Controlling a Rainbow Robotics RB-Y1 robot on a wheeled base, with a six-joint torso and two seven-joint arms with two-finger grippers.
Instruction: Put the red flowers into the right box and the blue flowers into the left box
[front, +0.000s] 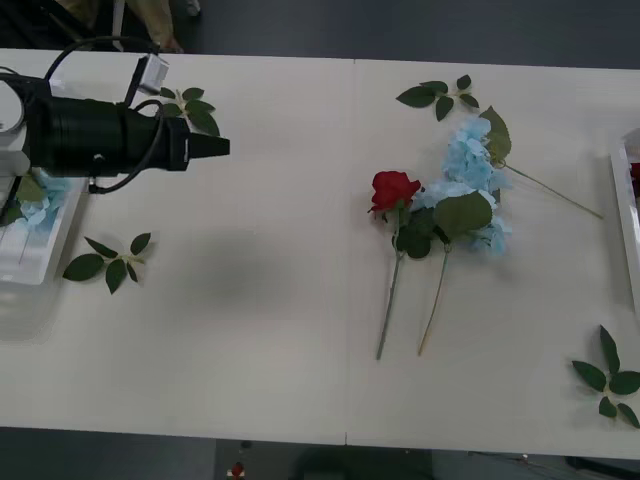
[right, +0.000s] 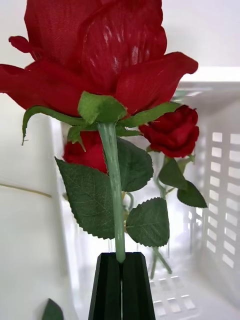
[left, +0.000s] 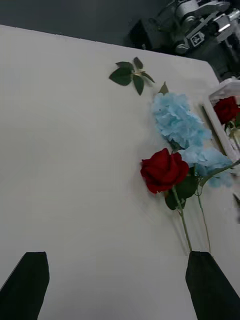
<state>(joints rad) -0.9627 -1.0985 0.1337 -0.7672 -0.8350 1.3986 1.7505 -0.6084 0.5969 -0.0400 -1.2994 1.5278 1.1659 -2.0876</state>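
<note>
At the tabletop's (front: 280, 330) left edge sits the left box (front: 40, 255), with pale-blue petals showing inside it. The left hand (front: 215, 147) hangs above the tabletop just inward of that box, near the far-left corner; its wrist view shows its two black fingers (left: 25, 290) spread wide apart with nothing between them. A leaf sprig (front: 190, 105) lies beside it toward the far edge, and another sprig (front: 110, 262) lies just beside the box's inner side.

Right of the middle, one of the red flowers (front: 394, 190) lies on the tabletop, bloom toward the far edge and stem running toward the near edge. Touching its right side are the blue flowers (front: 470, 170), their big leaves overlapping the rose's leaves. A third sprig (front: 438, 95) lies near the far edge beyond them.

At the right edge stands the right box (front: 628, 215). The right hand (right: 121, 260) is closed on the stem of a red rose (right: 95, 55), holding it over the box, where two more roses (right: 172, 132) lie inside. A fourth sprig (front: 610, 378) lies near the near-right corner.
</note>
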